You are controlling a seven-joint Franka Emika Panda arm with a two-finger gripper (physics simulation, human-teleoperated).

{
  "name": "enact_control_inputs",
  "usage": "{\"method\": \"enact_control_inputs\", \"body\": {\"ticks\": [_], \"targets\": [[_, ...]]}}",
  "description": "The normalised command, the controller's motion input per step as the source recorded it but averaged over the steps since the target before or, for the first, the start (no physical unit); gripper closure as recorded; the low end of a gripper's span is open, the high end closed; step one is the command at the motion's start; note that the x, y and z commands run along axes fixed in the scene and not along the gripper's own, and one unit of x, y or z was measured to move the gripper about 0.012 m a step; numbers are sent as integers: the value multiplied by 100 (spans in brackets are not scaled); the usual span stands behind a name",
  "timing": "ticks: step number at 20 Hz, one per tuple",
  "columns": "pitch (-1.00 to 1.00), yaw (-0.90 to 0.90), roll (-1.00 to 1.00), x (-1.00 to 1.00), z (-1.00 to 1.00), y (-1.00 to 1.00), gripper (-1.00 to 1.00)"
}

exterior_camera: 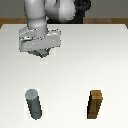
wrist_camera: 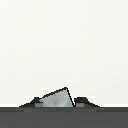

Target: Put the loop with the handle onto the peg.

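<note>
The hand hangs near the worktop's far edge, open over the loop, tilted below its fingers. The peg stands upright near the front edge, block well apart.

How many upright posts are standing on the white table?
2: the dark grey round peg at the exterior view's left front, and a brown wooden block at its right front. The arm could hide more behind it.

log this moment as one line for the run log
phase: approach | gripper: open over loop with the handle | peg: upright, bare, nearer camera than gripper | wooden block: exterior view's right
</note>
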Motion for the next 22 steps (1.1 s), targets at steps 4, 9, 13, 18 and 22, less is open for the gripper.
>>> {"method": "enact_control_inputs", "body": {"ticks": [4, 9, 13, 18, 22], "targets": [[0, -61, 0, 0, 0, 0, 100], [0, 69, 0, 0, 0, 0, 100], [0, 29, 0, 0, 0, 0, 100], [0, 86, 0, 0, 0, 0, 100], [0, 100, 0, 0, 0, 0, 100]]}}
